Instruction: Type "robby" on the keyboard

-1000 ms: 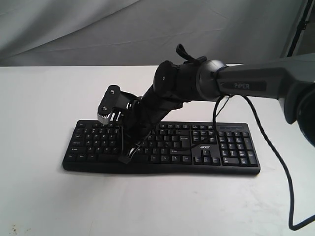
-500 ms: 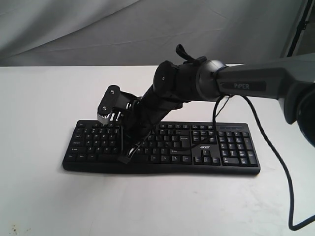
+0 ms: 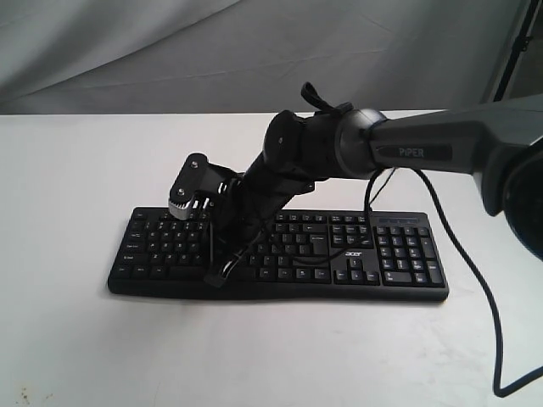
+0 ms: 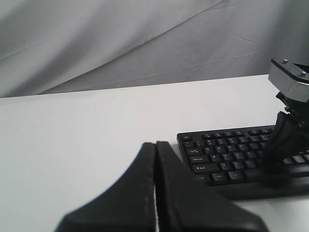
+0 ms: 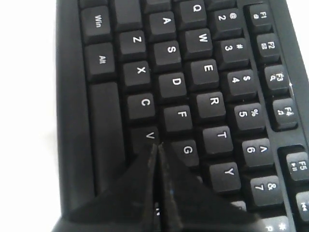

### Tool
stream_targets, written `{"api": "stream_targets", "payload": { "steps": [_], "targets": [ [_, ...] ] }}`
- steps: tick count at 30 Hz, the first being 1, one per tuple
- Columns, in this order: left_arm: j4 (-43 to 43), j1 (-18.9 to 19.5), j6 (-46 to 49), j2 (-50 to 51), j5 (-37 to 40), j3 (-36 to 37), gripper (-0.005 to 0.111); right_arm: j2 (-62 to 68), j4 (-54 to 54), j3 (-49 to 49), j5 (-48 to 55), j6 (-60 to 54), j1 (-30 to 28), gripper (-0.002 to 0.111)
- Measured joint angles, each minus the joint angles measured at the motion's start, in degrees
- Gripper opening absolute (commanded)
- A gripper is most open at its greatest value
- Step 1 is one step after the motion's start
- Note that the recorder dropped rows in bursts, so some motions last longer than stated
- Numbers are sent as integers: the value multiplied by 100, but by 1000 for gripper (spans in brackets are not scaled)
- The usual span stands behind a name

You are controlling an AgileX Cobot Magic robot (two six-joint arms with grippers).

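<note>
The right wrist view gave what the exterior view could not: the right gripper (image 5: 157,145) had its two fingers clenched flat together with nothing between them. Their joined tip lay over the seam between the V key (image 5: 149,136) and the G key (image 5: 187,150). Whether the tip actually pressed a key was hard to say from that angle.

The exterior view showed the right arm (image 3: 407,148) reaching across from the right and sloping down over the left half of the keyboard (image 3: 280,250). The gripper's tip (image 3: 216,275) was low near the front row of keys.

The left gripper (image 4: 155,145) appeared only in its own wrist view. Its fingers were also pressed shut and empty, and it was held above bare table (image 4: 72,145), well apart from the keyboard's left end (image 4: 217,159).

The keyboard lay flat on the white table (image 3: 85,170), roughly central. Open surface lay in front of it, to its left and behind it as far as the grey cloth (image 3: 170,51). To its right a black cable (image 3: 475,280) hung down and looped onto the table.

The keyboard's long axis ran left to right across the exterior view. The number pad was at the right end, the acer logo (image 3: 353,252) sat upright, and the space-bar row was nearest the camera.
</note>
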Motion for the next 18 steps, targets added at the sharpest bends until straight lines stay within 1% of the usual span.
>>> {"api": "stream_targets", "payload": {
  "steps": [11,18],
  "targets": [
    [0,0,0,0,0,0,0,-15,-13,0,22,40,0,0],
    [0,0,0,0,0,0,0,-316,-99,0,-43,40,0,0]
  ]
}}
